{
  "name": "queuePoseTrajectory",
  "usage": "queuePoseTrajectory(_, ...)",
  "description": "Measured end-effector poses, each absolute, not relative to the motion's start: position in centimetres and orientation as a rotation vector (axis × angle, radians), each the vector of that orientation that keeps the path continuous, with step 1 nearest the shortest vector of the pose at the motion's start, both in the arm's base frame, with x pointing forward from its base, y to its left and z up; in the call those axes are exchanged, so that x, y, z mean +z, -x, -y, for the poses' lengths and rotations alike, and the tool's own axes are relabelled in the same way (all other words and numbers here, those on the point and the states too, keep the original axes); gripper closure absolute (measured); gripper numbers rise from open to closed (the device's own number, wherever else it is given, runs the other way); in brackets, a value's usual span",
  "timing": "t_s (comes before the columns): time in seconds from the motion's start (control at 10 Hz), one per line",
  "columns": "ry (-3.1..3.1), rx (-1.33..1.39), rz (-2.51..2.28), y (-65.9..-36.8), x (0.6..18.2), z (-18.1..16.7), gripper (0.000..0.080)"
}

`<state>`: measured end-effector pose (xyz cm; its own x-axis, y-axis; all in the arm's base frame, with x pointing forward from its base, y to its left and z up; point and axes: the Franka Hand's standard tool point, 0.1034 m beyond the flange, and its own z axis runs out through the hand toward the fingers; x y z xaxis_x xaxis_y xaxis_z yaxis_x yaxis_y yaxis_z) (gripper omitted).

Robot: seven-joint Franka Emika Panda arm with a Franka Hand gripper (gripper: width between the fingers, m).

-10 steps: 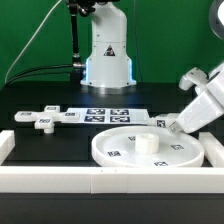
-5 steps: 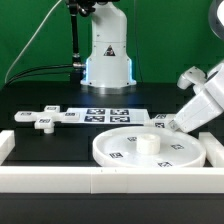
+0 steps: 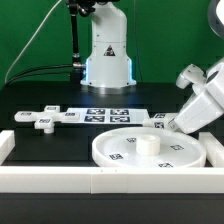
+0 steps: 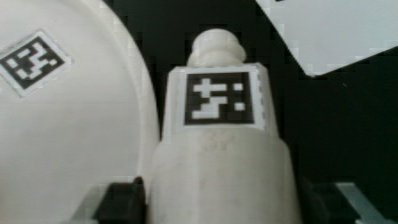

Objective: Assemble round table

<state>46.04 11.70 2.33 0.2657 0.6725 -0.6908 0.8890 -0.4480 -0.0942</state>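
The large round disc (image 3: 112,152) lies flat near the front wall, with a short stub at its middle. The cylindrical leg (image 3: 160,121) lies tilted just off the disc's rim on the exterior view's right. My gripper (image 3: 168,124) reaches down to it from the right. In the wrist view the leg (image 4: 217,150), with a square tag, fills the space between my fingers, and my gripper (image 4: 222,205) is shut on it. The disc's rim (image 4: 71,120) lies right beside the leg. The cross-shaped base (image 3: 40,118) lies on the table at the left.
The marker board (image 3: 110,114) lies behind the disc, and its corner shows in the wrist view (image 4: 338,30). A white border wall (image 3: 100,181) runs along the front and turns up at both sides. The robot's base (image 3: 108,55) stands at the back.
My gripper has shifted very slightly up and to the left with the leg. The disc has shifted slightly toward the front wall, and the cross-shaped base has not moved.
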Motion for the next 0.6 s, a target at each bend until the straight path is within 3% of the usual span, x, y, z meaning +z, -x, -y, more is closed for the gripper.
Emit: queuePoseTrajectory(0.6,-2.129,-1.045,-1.618,-48.6,6.4,-10.8,0.0392)
